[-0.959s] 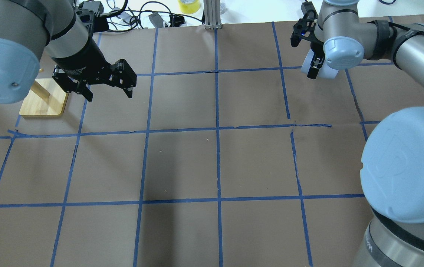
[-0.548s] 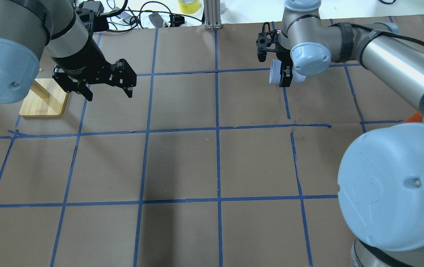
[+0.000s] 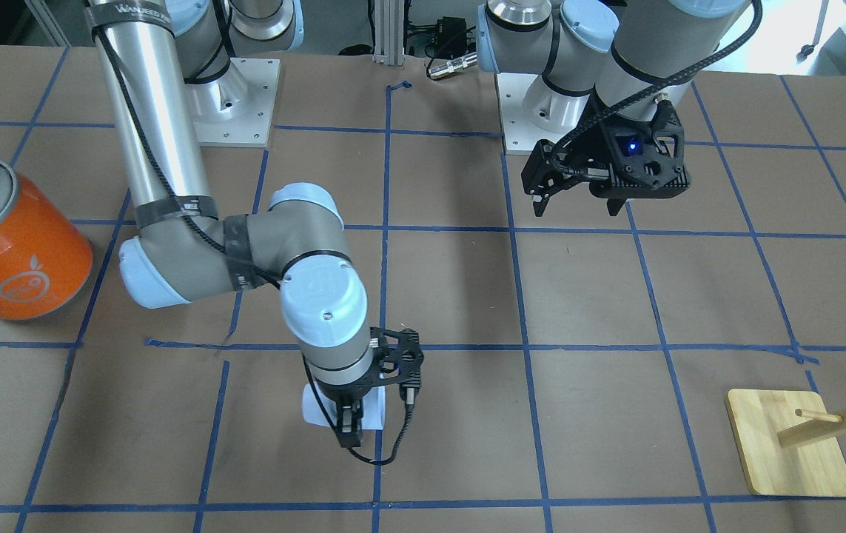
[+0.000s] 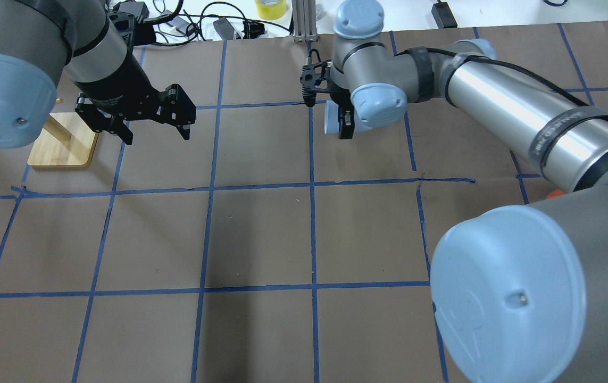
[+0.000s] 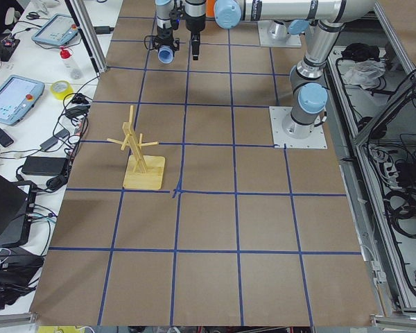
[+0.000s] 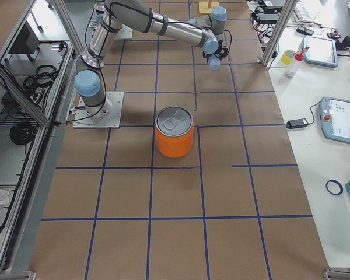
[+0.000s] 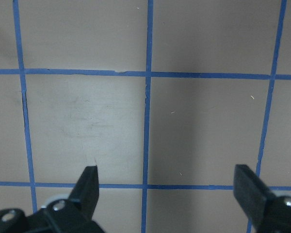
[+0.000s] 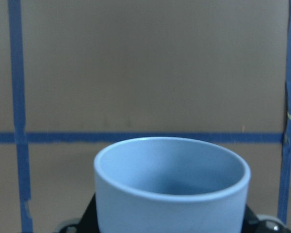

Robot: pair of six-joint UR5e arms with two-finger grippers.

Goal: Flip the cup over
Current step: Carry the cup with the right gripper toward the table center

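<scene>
— What sits nearest the robot?
— The orange can (image 3: pixel 19 259), upright on the bench (image 4: pixel 261 239), on the side of the right arm (image 4: pixel 495 101) and well apart from everything else.
— And farther out?
— The left jaws hang over the bench, spread wide, with nothing between the fingertips (image 7: pixel 89 177). Just beyond them stands the wooden mug tree (image 4: pixel 64 146) on its flat square base.
— Where's the cup?
— The cup (image 4: pixel 330 117) is out at about that depth, just beside the middle blue tape line (image 4: pixel 311 223). The right jaws are clamped on it. It lies on its side, its blue inside facing the wrist camera. Whether it touches the bench, I cannot tell.
— Past that?
— A yellow tape roll (image 4: pixel 271 8) and black cables (image 4: pixel 213 21), off the bench's far edge.
</scene>
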